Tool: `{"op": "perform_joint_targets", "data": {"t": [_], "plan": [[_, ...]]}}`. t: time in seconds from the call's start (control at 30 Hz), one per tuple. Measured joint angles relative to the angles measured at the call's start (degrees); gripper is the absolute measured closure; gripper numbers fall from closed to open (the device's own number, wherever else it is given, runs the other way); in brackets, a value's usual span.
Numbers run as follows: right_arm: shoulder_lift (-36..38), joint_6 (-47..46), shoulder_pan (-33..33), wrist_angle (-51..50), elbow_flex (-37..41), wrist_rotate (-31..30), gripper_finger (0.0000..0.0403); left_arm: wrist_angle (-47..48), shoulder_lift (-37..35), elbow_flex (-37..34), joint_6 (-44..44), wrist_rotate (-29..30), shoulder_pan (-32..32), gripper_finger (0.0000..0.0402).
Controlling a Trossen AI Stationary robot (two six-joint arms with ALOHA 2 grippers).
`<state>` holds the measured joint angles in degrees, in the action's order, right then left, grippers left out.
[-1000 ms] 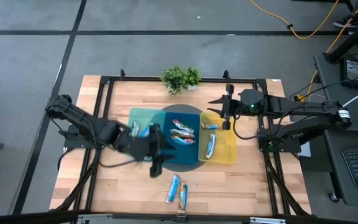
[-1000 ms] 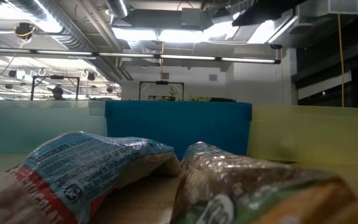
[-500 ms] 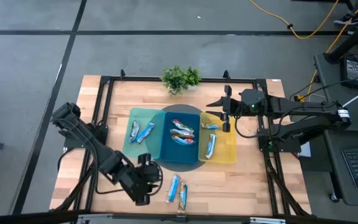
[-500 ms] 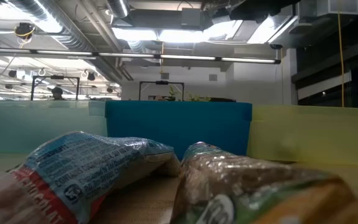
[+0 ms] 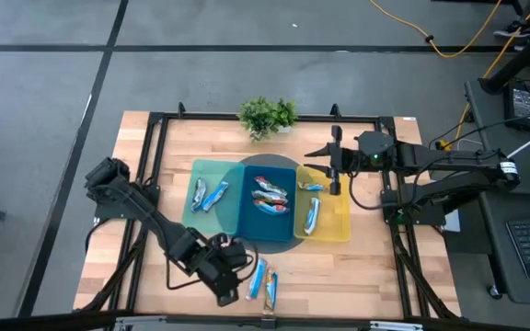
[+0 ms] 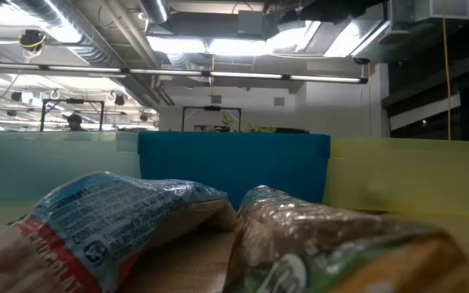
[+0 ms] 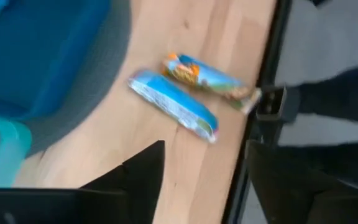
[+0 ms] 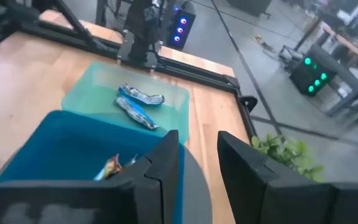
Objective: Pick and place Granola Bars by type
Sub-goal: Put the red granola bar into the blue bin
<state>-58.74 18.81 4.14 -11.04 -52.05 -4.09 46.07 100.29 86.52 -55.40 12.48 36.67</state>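
Two granola bars (image 5: 263, 282) on table; left end effector (image 5: 235, 276) beside them, parted, empty

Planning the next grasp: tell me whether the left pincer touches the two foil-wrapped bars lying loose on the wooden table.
Apart. The left wrist view shows bare wood between the left pincer and both bars.

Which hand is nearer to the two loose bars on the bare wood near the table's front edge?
Left. The left hand hovers just beside the two loose bars; the right hand waits far off above the yellow bin.
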Motion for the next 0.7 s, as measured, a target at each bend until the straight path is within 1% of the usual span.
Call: {"op": "perform_joint_targets", "data": {"t": [0.1,0.17,0.3,0.37,0.5,0.6,0.7], "plan": [[0.0,2.19,0.0,-0.2,0.0,1.37,0.0288,-0.12,0.95,0.02,-2.09,2.48,-1.23,0.0159],[0.0,4.56,0.0,-0.52,0.0,1.76,0.0288,-0.37,2.81,0.01,-4.03,2.66,-1.84,0.0143],[0.0,10.51,0.01,-0.69,0.0,1.82,0.0288,-6.61,7.93,0.0,-7.35,-0.93,-2.78,0.0116],[0.0,13.09,0.02,-0.68,0.0,1.86,0.0288,-12.16,10.75,0.0,-9.02,-2.25,-2.9,0.0105],[0.0,16.19,0.04,-0.8,0.0,2.71,0.0288,-20.37,15.88,0.0,-11.77,-4.76,-3.08,0.0087],[0.0,17.29,0.04,-0.82,0.0,2.81,0.0288,-21.76,18.4,0.0,-13.71,-6.18,-3.08,0.0082],[0.0,17.3,0.04,-0.8,0.0,3.02,0.0288,-20.17,19.17,-0.07,-15.45,-7.13,-3.06,0.0081]]}}
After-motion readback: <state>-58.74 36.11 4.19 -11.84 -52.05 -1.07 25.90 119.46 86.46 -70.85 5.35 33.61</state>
